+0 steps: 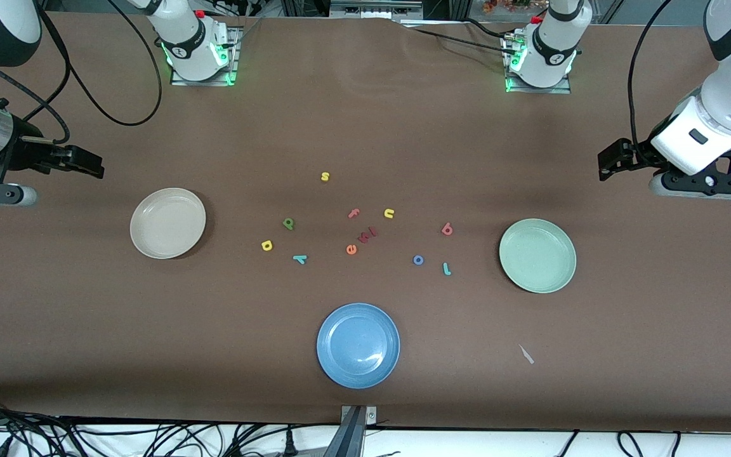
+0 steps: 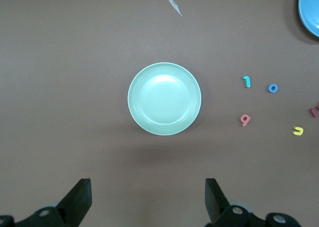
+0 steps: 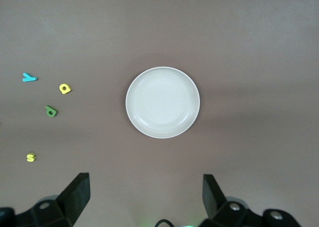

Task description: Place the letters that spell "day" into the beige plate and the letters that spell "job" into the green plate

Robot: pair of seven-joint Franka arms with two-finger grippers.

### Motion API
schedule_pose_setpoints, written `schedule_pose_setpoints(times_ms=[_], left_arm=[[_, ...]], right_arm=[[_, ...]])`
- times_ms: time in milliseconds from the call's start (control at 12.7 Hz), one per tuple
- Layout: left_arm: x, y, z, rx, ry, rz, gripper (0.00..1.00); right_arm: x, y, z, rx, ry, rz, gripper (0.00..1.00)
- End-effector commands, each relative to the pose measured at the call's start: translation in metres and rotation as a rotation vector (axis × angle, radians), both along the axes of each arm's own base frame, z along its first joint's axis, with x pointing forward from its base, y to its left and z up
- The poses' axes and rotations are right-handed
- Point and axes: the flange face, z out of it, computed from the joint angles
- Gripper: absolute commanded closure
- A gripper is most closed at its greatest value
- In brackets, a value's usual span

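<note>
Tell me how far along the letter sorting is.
Nothing done: beige plate and green plate hold nothing. Nothing in hand; left gripper and right gripper hover open. Left: d, a, y; j, o, b.

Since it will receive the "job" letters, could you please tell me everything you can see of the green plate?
The green plate is round, shallow and pale mint, with a raised rim and a smooth, glossy look like plastic. It lies flat and right side up on the brown table, toward the left arm's end, and holds nothing. Nothing touches it; the teal letter and the red letter lie closest beside it, apart from its rim.
</note>
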Motion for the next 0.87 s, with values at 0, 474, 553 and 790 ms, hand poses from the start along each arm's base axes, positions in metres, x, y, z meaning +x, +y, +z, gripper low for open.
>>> schedule_pose_setpoints(times_ms=[0,474,553,790], left_arm=[[-0.0027,0.0008,-0.0018,0.010,0.013,-0.009,0.00],[-0.0028,0.0018,-0.0010,0.020,0.004,-0.019,0.00],[-0.0024,0.0041,-0.0002,0.015,0.003,-0.045,0.00],[-0.0019,0.0084,-0.0003,0.006,0.004,-0.039,0.00]], right_arm=[[0.0024,0.0002,0.0055,-0.001,-0.006,0.008,0.00],[0.0029,0.0011,0.0058,0.000,-0.010,0.010,0.00],[0.0029,0.0011,0.0058,0.000,-0.010,0.010,0.00],[0.0026,0.0036,0.0057,-0.002,-0.009,0.013,0.00]])
